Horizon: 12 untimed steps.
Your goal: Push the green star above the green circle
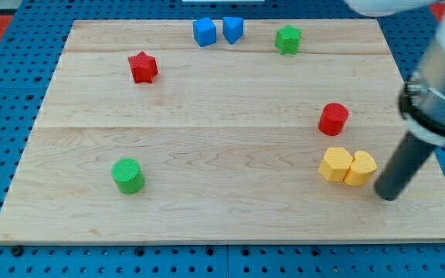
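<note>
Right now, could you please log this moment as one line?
my tip: right of yellow blocks | green star: top, untouched | green circle: lower left

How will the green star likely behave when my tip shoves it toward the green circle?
The green star looks squat and flat-bottomed, so it should slide on the smooth wooden board rather than tip or roll. Its points may make it spin if struck off-centre. My tip sits far off, beside the yellow blocks.

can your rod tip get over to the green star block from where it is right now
Probably yes. My tip sits at the view's lower right, just right of the two yellow blocks; the green star block is near the top, and the red cylinder can be skirted.
</note>
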{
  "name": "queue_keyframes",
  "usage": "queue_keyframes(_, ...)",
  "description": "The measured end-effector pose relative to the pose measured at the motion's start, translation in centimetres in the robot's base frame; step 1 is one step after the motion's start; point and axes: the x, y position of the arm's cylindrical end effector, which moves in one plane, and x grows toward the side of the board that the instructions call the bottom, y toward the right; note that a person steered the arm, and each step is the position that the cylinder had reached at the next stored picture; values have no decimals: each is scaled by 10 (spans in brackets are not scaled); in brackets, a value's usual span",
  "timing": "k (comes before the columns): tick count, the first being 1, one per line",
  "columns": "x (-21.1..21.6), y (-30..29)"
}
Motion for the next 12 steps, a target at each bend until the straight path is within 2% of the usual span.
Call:
queue_keyframes(1, -14, 29)
queue_keyframes(3, -45, 35)
queue_keyframes(5, -119, 35)
queue_keyframes(7, -132, 35)
queue_keyframes(8, -178, 33)
queue_keyframes(9, -242, -4)
queue_keyframes(10, -309, -12)
queue_keyframes(11, -322, -68)
queue_keyframes(12, -316, -116)
